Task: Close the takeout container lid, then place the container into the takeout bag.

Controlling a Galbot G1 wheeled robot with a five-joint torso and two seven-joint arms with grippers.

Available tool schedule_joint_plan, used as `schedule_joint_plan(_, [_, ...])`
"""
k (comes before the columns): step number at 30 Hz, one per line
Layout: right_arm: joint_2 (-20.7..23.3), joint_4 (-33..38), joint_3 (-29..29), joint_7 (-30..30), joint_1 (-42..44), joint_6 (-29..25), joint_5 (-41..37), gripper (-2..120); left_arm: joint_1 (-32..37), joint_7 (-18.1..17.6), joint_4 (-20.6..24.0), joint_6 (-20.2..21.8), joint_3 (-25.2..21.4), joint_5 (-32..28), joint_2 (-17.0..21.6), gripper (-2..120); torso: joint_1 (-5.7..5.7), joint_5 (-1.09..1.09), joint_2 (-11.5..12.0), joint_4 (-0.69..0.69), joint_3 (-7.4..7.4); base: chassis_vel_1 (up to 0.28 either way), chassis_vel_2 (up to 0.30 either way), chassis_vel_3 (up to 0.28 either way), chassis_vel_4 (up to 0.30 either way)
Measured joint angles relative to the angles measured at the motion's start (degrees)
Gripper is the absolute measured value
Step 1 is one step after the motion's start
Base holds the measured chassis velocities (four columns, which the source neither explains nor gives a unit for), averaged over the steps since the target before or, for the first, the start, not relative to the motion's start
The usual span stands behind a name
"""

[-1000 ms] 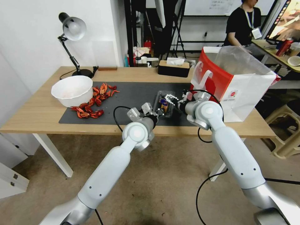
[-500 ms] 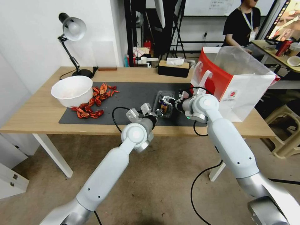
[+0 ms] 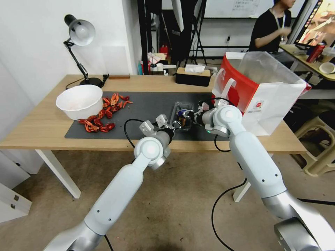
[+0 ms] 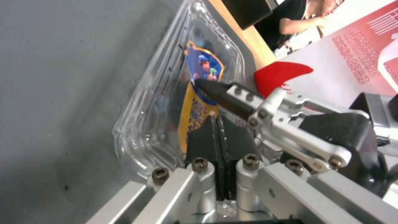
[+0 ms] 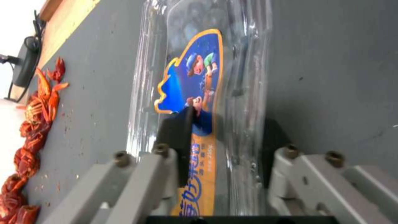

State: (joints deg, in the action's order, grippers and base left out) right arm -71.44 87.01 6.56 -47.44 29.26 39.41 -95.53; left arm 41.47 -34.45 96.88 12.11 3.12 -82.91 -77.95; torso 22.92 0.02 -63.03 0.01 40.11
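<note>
The takeout container lies on the dark mat, lid down over it, at about nine o'clock from the takeout bag. The right gripper straddles the box, one finger over the label and one at its far side, seemingly clasping it. The left gripper is pinched together against the near edge. The thin clear plastic could buckle or slip sideways if squeezed unevenly, and the lid might spring up unlatched on lifting.
</note>
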Motion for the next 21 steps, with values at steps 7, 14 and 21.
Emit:
schedule_joint_plan(7, [0.19, 0.01, 0.08, 0.36, 0.09, 0.0, 0.07, 0, 1.92, 1.15, 2.6, -0.17, -1.31, 1.16, 1.62, 0, 0.0, -0.02, 0.0, 0.01, 0.0, 0.0, 0.0, 0.0, 0.0])
schedule_joint_plan(14, [0.55, 0.07, -0.09, 0.51, -0.06, 0.07, -0.44, 0, 7.53, 5.89, 7.89, -1.19, -3.37, 10.15, 6.31, 0, 0.0, -0.03, 0.0, 0.0, -0.01, 0.0, 0.0, 0.0, 0.0])
schedule_joint_plan(21, [0.23, 0.11, -0.42, 0.75, -0.06, 0.25, -0.41, 0, 15.17, 12.57, 12.76, -5.15, -7.88, 28.05, 12.07, 11, -0.01, -0.04, 0.0, -0.04, -0.01, 0.0, 0.0, 0.0, 0.0])
